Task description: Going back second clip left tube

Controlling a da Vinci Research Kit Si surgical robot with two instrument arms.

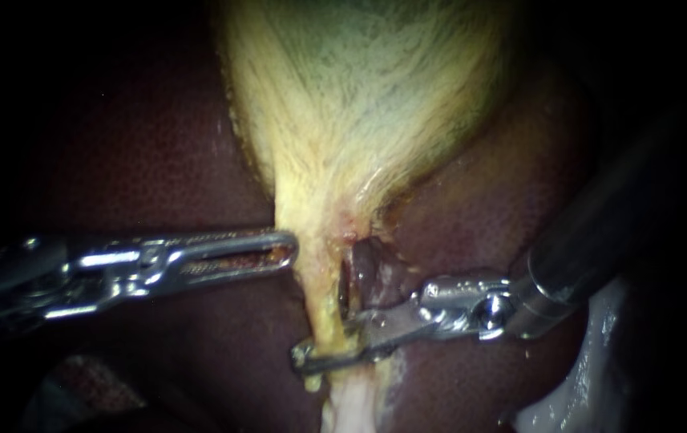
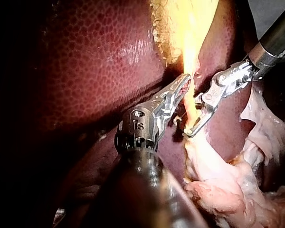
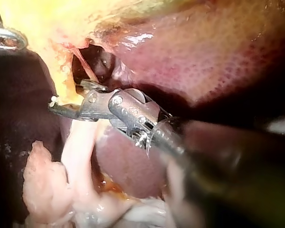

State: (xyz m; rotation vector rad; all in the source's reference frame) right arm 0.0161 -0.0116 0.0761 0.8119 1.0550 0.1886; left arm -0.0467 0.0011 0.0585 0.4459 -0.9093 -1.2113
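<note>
Left instrument: its slim silver shaft comes in from 9 o'clock and lies almost level.
Left jaws: they are pressed together. As far as it shows, the tip nips the edge of the narrow lower end of the yellow-green fibrous gallbladder.
Right instrument: its thick dark shaft comes down from 3 o'clock, and the silver wrist bends toward 8 o'clock.
Right jaws: a clear gap stands between them and they grip nothing. The wrist views show one jaw on each side of the tube.
Left tube: the pale yellow left tube runs from the gallbladder toward 6 o'clock. It passes between the right jaws, just under the left tip.
Opening: a small dark hole lies just beside the tube, at its 3 o'clock side.
Ground: the dark red, finely dotted liver lies under everything.
Loose tissue: a wet, pale pink-white mass lies beyond the tube's lower end.
Edges: only darkness is around the liver.
</note>
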